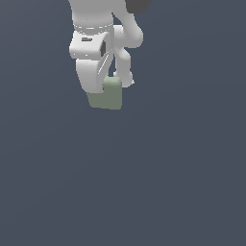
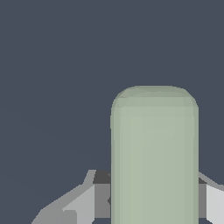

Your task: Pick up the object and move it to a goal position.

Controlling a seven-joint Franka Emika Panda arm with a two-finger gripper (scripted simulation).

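I see the object [image 1: 109, 97], a matte pale sage-green block with rounded edges, pinched between the fingers of my end effector [image 2: 154, 199].

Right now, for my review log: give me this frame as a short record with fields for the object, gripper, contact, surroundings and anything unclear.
object: pale sage-green block with rounded edges, plain and matte
gripper: white gripper, a finger on either side of the block in the wrist view
contact: fingers meet the block's sides; it looks gripped
arm: white arm directly above the block, hiding part of it in the exterior view
surroundings: uniform dark grey-blue background
goal marker: none visible
unclear: whether the block is lifted or resting on a surface
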